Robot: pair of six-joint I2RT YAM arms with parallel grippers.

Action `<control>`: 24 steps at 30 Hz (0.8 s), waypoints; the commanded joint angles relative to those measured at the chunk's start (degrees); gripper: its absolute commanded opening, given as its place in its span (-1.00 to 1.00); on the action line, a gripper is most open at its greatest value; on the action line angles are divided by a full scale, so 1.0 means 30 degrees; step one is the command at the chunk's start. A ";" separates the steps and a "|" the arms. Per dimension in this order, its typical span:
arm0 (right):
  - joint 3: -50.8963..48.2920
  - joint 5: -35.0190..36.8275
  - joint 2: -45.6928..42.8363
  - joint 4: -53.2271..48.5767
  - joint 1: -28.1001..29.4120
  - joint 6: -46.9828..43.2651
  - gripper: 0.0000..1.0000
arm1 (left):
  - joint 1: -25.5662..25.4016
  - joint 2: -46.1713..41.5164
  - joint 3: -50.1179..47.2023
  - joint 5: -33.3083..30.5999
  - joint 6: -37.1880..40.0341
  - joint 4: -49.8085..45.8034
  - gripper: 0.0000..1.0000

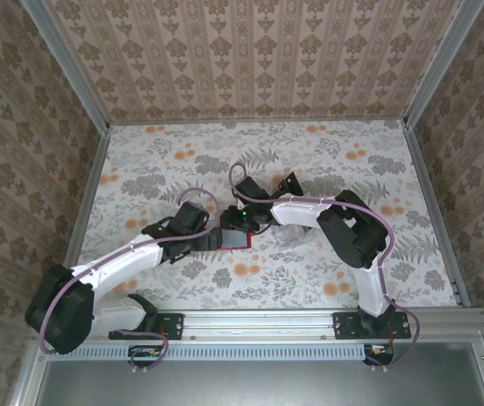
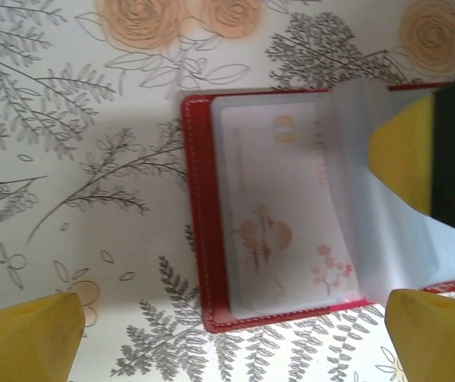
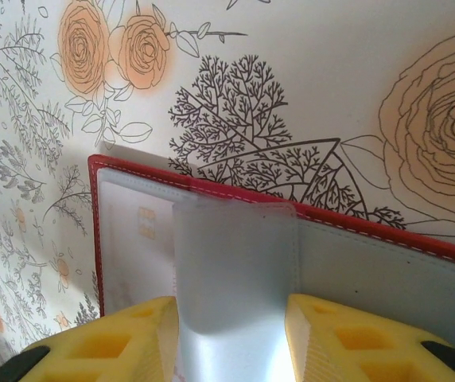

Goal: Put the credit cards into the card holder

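Bright, even light; wrist views perhaps soft.

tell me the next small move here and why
Probably move the open left gripper right, in over the wallet, and keep the right gripper where it is on the clear sleeve. It pinches that sleeve lifted off the open wallet, a pale card already seems seated under it, and the left gripper hangs open and empty, so nothing is in hand to feed in.
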 commanded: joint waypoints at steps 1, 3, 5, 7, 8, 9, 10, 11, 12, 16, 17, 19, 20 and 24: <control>-0.0224 -0.0330 0.0560 0.0006 -0.0013 0.0576 -0.15 | -0.0469 -0.0506 -0.0575 0.0218 -0.0025 0.1405 1.00; -0.0281 -0.0313 0.0554 0.0058 -0.0028 0.0642 -0.15 | -0.0773 -0.0469 -0.0757 0.0171 -0.0097 0.1864 0.99; -0.0327 -0.0313 0.0536 0.0088 -0.0010 0.0691 -0.15 | -0.0990 -0.0347 -0.0819 0.0046 -0.0123 0.2235 1.00; -0.0344 -0.0313 0.0546 0.0084 -0.0011 0.0708 -0.15 | -0.1119 -0.0118 -0.0827 -0.0102 -0.0173 0.2569 1.00; -0.0372 -0.0337 0.0532 0.0097 0.0000 0.0721 -0.15 | -0.1195 0.0020 -0.0789 -0.0189 -0.0191 0.2711 1.00; -0.0380 -0.0318 0.0532 0.0076 -0.0005 0.0712 -0.15 | -0.1221 0.0191 -0.0761 -0.0237 -0.0217 0.2851 1.00; -0.0354 -0.0341 0.0518 0.0071 -0.0020 0.0718 -0.15 | -0.1207 0.0366 -0.0712 -0.0266 -0.0218 0.2967 1.00; -0.0349 -0.0325 0.0550 0.0060 -0.0004 0.0713 -0.15 | -0.1253 0.0585 -0.0656 -0.0269 -0.0212 0.3117 0.99; -0.0322 -0.0342 0.0554 0.0027 -0.0023 0.0720 -0.15 | -0.1272 0.0778 -0.0616 -0.0324 -0.0189 0.3290 1.00; -0.0204 -0.0361 0.0595 -0.0062 -0.0009 0.0749 -0.15 | -0.1340 0.1690 -0.0536 -0.0303 -0.0088 0.3820 1.00; -0.0210 -0.0362 0.0590 -0.0088 0.0004 0.0738 -0.15 | -0.1374 0.1933 -0.0521 -0.0336 -0.0071 0.3940 1.00; -0.0160 -0.0371 0.0589 -0.0127 -0.0003 0.0721 -0.15 | -0.1404 0.2358 -0.0494 -0.0514 -0.0072 0.3995 1.00; -0.0167 -0.0396 0.0574 -0.0155 -0.0030 0.0724 -0.15 | -0.1435 0.2589 -0.0492 -0.0661 -0.0068 0.4016 1.00; -0.0053 -0.0483 0.0485 -0.0201 -0.0015 0.0717 -0.15 | -0.1512 0.3302 -0.0568 -0.1365 -0.0233 0.3849 1.00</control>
